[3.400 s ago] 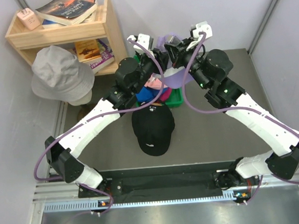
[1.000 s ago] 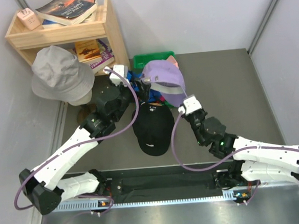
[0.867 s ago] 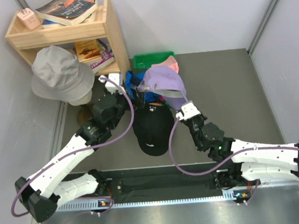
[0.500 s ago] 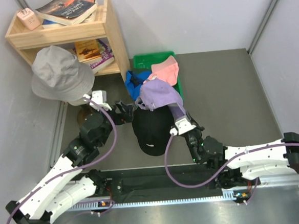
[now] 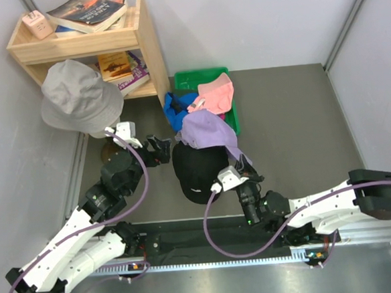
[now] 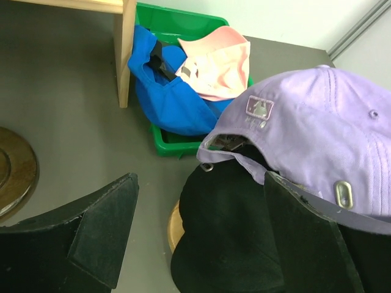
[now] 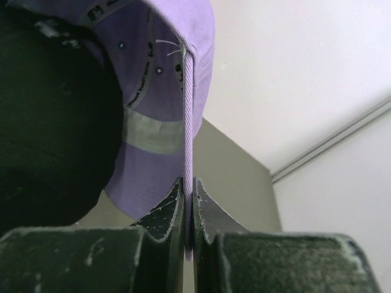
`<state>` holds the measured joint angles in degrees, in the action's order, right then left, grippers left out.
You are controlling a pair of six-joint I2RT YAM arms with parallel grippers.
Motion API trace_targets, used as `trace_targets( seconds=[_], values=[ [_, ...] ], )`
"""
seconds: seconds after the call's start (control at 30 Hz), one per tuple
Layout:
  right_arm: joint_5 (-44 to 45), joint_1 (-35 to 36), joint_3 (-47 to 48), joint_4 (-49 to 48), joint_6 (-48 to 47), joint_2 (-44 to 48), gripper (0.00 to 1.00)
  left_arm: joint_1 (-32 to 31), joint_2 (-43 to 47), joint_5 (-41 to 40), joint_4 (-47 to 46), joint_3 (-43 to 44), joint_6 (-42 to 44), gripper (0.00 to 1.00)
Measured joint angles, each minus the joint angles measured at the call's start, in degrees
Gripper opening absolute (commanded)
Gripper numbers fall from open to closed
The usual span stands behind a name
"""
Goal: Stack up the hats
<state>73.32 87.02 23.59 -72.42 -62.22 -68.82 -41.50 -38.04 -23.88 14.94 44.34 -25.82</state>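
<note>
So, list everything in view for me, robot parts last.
black cap: one, black, on a stand, centre
lavender cap: one, lavender, over the black cap, brim in the right fingers
blue cap: one, bright blue, in the bin, spilling over its left wall
pink cap: one, pink, in the bin
bin: one, green, far on the table
bucket hat: one, grey, in front of the shelf
shelf: one, pale wood, far left
books: several, mixed colours, on both shelf levels
small box: one, pink, top of shelf
round base: one, brown, below the bucket hat
left fingers: two, black, open, left of the black cap
right fingers: two, black, shut on the lavender cap's brim
</note>
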Motion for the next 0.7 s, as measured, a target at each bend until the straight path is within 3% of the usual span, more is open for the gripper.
trace_targets(
  seconds=[0.27,0.7],
  values=[
    [1.57,2.89,1.73,-1.66,-14.01,-8.02,0.00,0.00,-0.11,0.04,0.20,0.24,0.68,0.89],
    [-0.52,2.95,7.06,-1.70,-22.51,-7.93,0.00,0.00,0.28,0.22,1.84,2.40,2.16,0.90]
  ],
)
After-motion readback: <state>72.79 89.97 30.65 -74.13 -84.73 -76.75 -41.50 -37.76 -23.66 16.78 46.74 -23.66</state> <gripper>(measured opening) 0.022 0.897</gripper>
